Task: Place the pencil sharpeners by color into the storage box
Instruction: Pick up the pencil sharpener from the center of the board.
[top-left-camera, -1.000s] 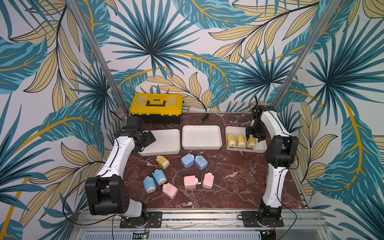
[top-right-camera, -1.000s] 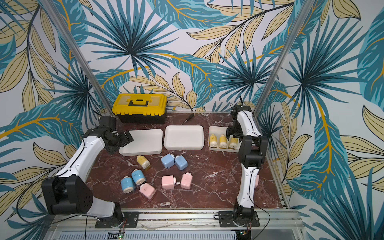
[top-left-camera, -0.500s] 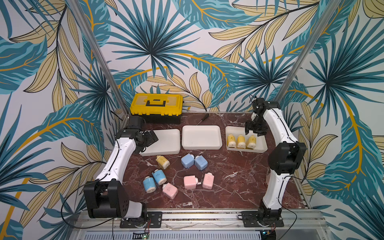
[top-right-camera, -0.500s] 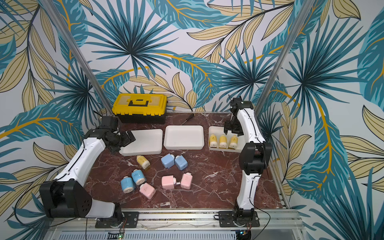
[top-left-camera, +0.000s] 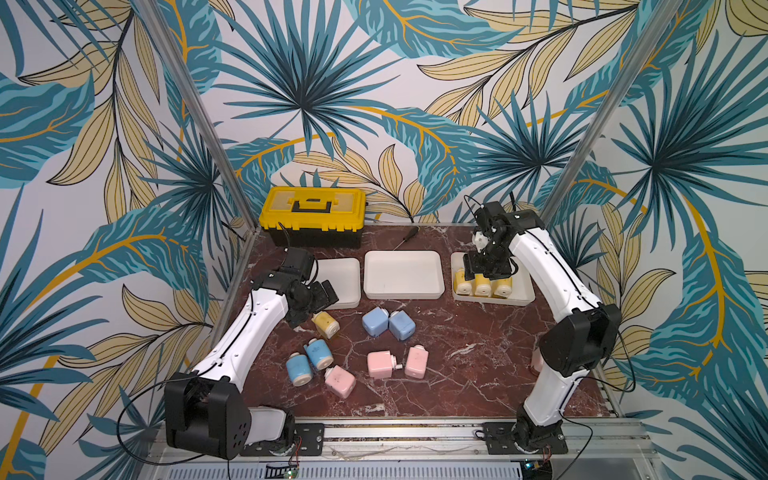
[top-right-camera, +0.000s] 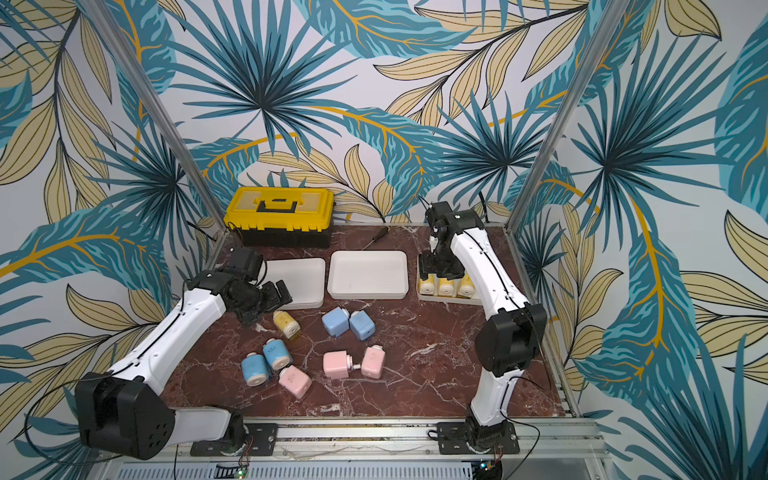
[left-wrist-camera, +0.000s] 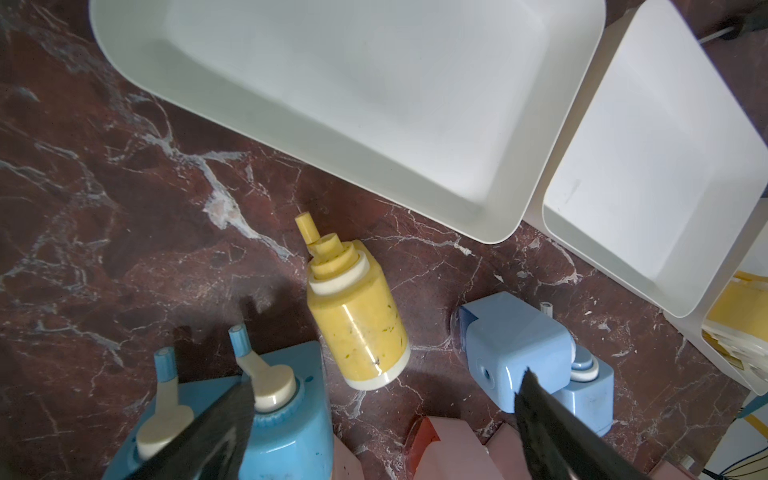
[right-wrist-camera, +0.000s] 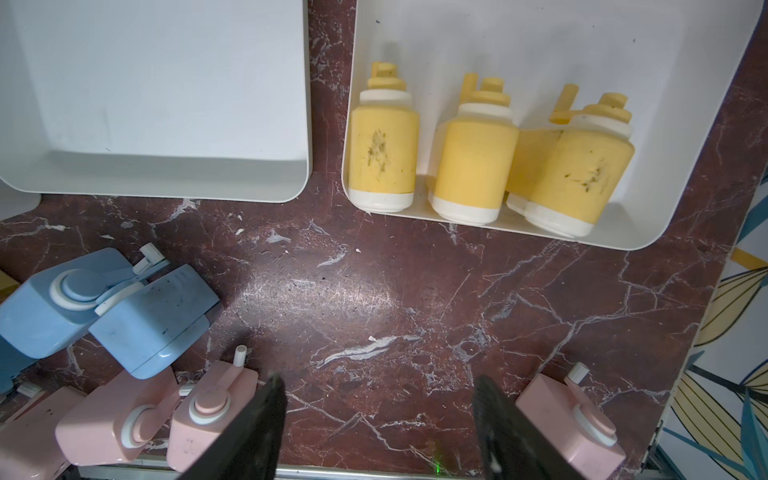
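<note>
The right gripper (top-left-camera: 486, 272) has lifted clear of the right tray (top-left-camera: 524, 296), jaws parted and empty over three yellow sharpeners (right-wrist-camera: 478, 162), while the left gripper (top-left-camera: 319, 296), wide open and empty, hovers by the fourth yellow sharpener (left-wrist-camera: 356, 318), probably next, with four blue (top-left-camera: 386, 322) and four pink (top-left-camera: 380, 363) still loose on the table.

Left pincer (top-left-camera: 320, 293) gapes wide; right pincer (top-left-camera: 486, 270) seemingly open, pointing down.

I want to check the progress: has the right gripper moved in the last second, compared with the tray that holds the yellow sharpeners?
Yes. The right gripper has moved upward; it is now high at the front of the tray.
</note>
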